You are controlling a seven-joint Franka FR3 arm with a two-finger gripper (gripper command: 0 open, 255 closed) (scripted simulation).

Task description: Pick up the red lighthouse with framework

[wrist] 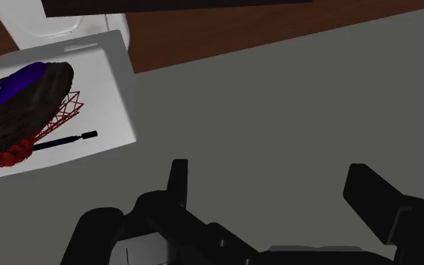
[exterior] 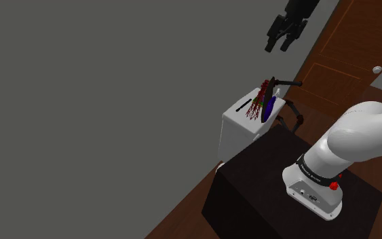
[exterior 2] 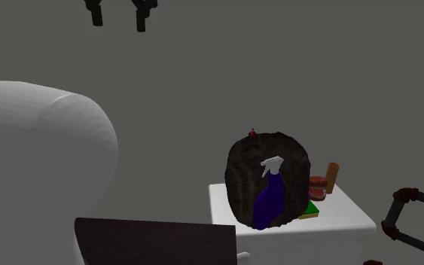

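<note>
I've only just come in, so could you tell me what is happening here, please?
The white arm on its dark stand is going for the red lattice lighthouse, which lies on a white cabinet next to a blue spray bottle and a dark shaggy object. The gripper hangs well clear of it, fingers apart, holding nothing.

Red open lattice with a solid red cap on the lighthouse [wrist: 61, 114], near the shoulder view's centre. Deep blue spray bottle [exterior 2: 269, 202] with white head, against a mottled black-brown disc [exterior 2: 244, 177]. Plain white table [exterior 2: 338, 218]. Green-and-yellow block [exterior 2: 311, 211] and orange-brown cylinder [exterior 2: 331, 179] right of centre. Flat grey wall [exterior: 101, 81], brown wood-grain floor [exterior: 182, 207], all-black gripper [exterior: 279, 45].
</note>
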